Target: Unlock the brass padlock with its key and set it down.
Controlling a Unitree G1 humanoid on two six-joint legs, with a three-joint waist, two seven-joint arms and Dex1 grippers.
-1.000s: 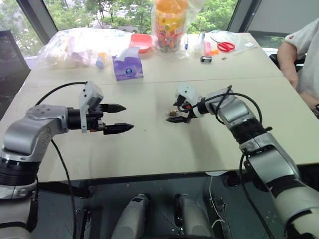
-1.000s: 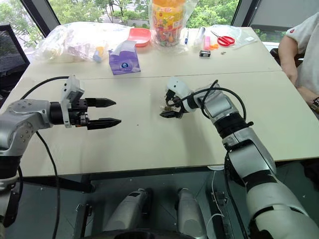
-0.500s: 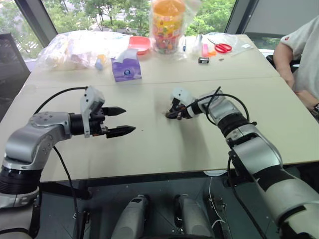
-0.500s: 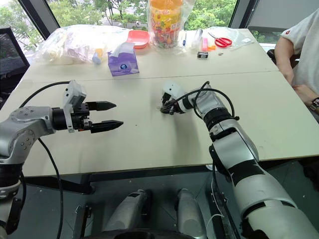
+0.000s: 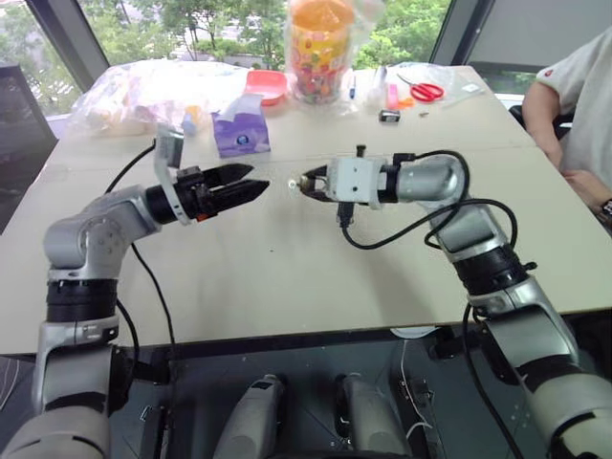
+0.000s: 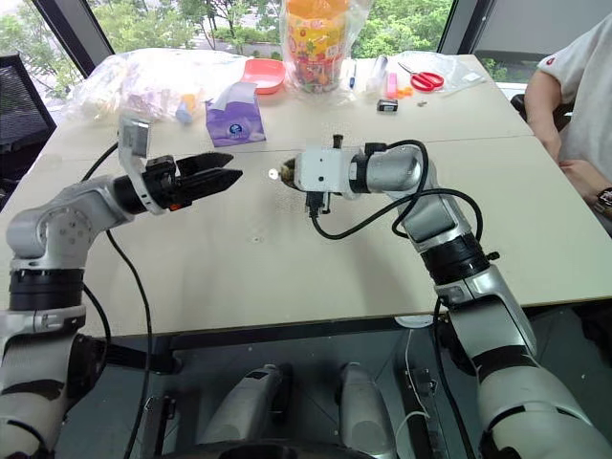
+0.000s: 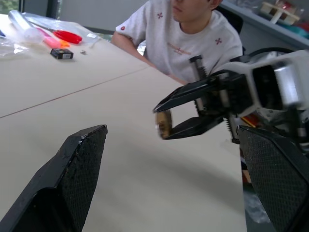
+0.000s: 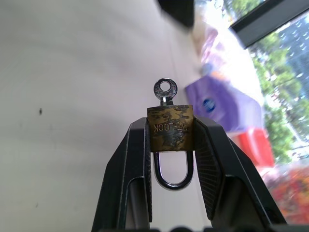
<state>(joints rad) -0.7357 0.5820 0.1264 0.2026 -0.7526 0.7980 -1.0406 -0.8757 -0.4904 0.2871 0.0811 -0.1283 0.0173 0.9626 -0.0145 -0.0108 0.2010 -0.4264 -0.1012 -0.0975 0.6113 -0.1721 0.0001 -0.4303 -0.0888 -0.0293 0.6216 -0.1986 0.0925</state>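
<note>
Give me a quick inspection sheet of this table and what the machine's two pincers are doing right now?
Surface: pale table, bare in front of the robot.
Job's things: brass padlock lifted off the table, key sticking out of its body, shackle looks closed.
Clutter: along the far edge, purple tissue pack, red dish, candy jar, red scissors, plastic bags.
Pincers: right pincer shut on the brass padlock; left pincer open, pointing at it, close by.
Cables: black cables looping off both arms.
Surroundings: a seated person at the table's right; windows with trees behind.
</note>
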